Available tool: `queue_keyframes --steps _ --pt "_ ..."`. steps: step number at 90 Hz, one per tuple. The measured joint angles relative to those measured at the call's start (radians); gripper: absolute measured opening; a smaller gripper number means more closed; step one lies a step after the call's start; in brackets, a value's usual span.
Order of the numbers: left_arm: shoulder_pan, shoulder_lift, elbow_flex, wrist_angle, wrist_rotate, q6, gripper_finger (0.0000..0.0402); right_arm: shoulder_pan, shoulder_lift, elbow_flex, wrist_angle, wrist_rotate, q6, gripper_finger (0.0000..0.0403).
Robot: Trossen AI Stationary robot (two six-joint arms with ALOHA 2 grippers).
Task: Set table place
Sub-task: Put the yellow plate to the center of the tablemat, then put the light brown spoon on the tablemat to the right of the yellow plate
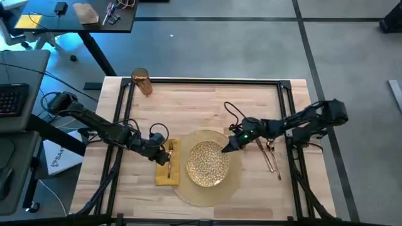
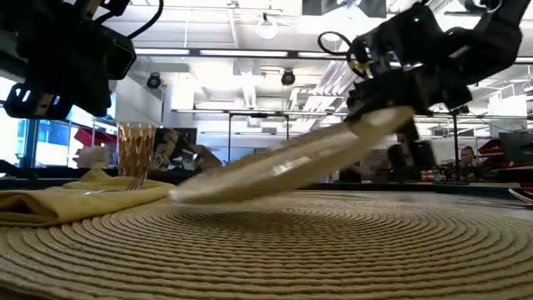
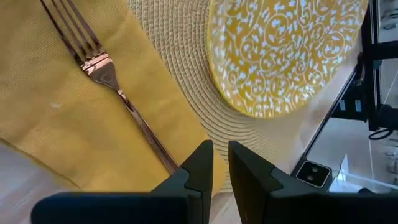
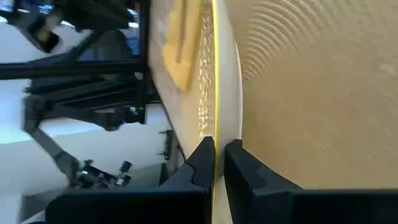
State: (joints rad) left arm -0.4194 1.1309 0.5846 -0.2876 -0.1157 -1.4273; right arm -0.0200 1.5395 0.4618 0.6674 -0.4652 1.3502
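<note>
Coils of tan woven fibre make up the large round placemat, which lies near the front edge of the light butcher-block table inside its black rail frame. On the mat sits the round plate, gold with a fine pale speckled scroll pattern; in the low view it is tilted, one edge resting on the weave and the other lifted. The right gripper pinches that raised rim between its two dark fingers, as the right wrist view shows edge-on. Beside the mat, overlapping its left edge, lies a yellow folded cloth napkin, soft and slightly rumpled, with a slim polished copper fork lying along it. The left gripper hangs just over the fork's handle end, its fingers drawn nearly together with a thin gap, gripping nothing. An amber ribbed cup stands at the far left corner. More copper cutlery lies on bare wood right of the mat.
</note>
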Motion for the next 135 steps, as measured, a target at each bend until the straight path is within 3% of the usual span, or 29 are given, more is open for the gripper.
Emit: queue_keyframes --steps 29,68,79,93,112,135 --pt "0.000 0.000 0.000 0.001 0.000 0.008 0.0035 0.000 0.205 0.084 0.048 0.010 0.008 0.0000" --pt "0.000 0.000 0.000 0.001 0.000 0.008 0.0035 0.000 0.215 0.088 -0.035 0.067 -0.019 0.0000" --pt "0.000 0.000 0.000 0.001 0.000 0.008 0.0035 0.001 0.206 0.088 -0.036 0.066 -0.015 0.0022" --pt "0.000 0.000 0.000 0.001 0.001 0.008 0.0035 0.000 0.164 0.088 -0.067 0.065 -0.045 0.0082" --pt "0.000 0.000 0.000 0.001 0.001 0.017 0.0035 -0.002 0.040 0.088 -0.279 0.094 -0.092 0.0158" --pt "0.000 0.000 0.000 0.002 0.001 0.024 0.0035 0.012 -0.235 0.087 -0.676 0.161 -0.102 0.0175"
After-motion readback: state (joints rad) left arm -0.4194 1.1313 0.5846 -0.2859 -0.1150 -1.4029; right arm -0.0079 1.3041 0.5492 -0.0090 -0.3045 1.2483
